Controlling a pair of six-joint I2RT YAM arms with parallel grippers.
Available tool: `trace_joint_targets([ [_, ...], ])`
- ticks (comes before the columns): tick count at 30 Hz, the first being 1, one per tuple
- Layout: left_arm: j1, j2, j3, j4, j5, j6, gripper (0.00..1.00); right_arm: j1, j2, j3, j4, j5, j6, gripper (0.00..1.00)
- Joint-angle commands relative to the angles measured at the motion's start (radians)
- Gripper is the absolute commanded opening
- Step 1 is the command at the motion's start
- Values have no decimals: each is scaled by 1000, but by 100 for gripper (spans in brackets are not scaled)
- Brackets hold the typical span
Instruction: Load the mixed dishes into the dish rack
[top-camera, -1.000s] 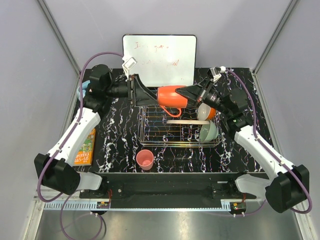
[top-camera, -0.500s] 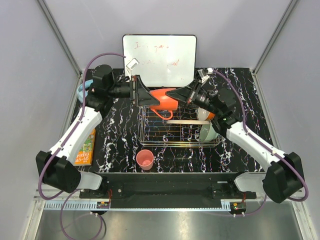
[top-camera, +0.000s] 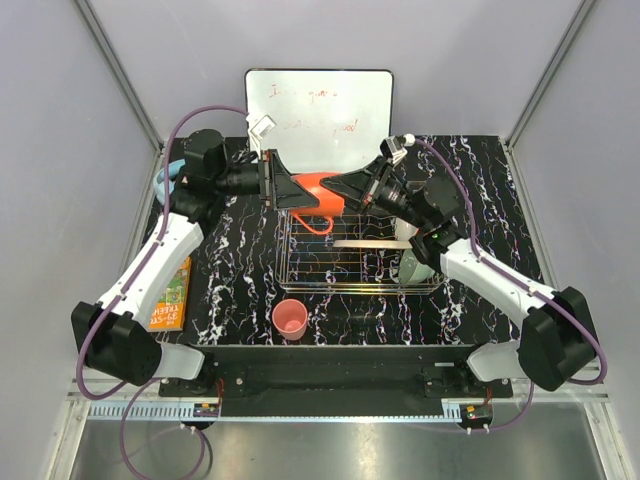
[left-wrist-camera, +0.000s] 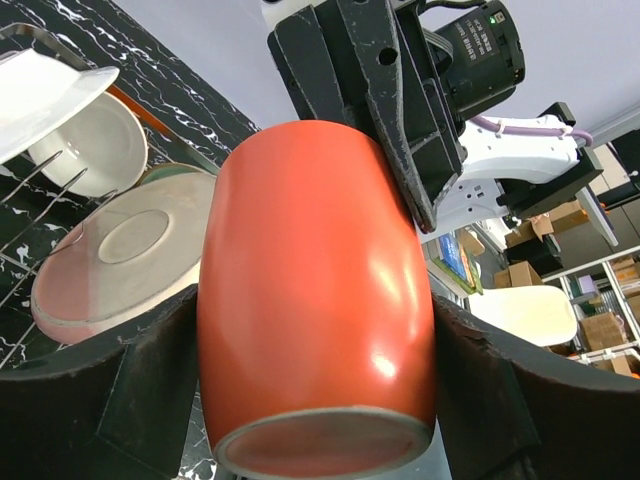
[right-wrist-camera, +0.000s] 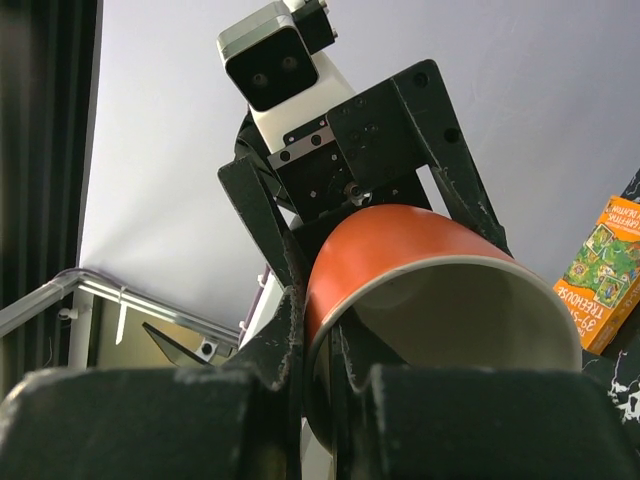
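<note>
A glossy orange ceramic mug (top-camera: 318, 190) hangs above the silver wire dish rack (top-camera: 290, 255); the right gripper (right-wrist-camera: 315, 330) pinches its rim; the left gripper (left-wrist-camera: 315, 370) straddles its body, jaws wide; whether they press it, I cannot tell.

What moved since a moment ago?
The right claw, gripping the orange mug by its rim, carried it leftward between the fingers of the left claw. The left arm barely moved. The pink cup and dish rack stayed put.
</note>
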Motion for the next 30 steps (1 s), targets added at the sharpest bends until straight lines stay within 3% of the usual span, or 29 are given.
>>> trace_joint_targets([
  [1,-18,-25,38,32,11,4,71,38,-4,49,132,50,19,0],
  [3,-13,-28,37,30,5,2,66,41,-8,32,125,56,22,0],
  [7,1,-31,32,38,5,-7,35,41,-28,6,101,64,15,0],
  [8,13,-33,34,27,4,-6,15,41,-37,0,60,65,-2,1],
  [11,45,-41,32,-22,13,25,0,41,-80,7,-73,71,-69,28],
  [19,139,-54,26,-301,48,275,0,1,-152,26,-299,94,-154,67],
  [21,166,-53,50,-364,30,373,0,-9,-166,36,-350,93,-180,71],
  [25,154,-4,140,-644,-227,583,0,-51,-250,56,-540,116,-264,72],
  [30,39,93,265,-792,-599,692,0,-57,-384,131,-759,240,-487,72],
])
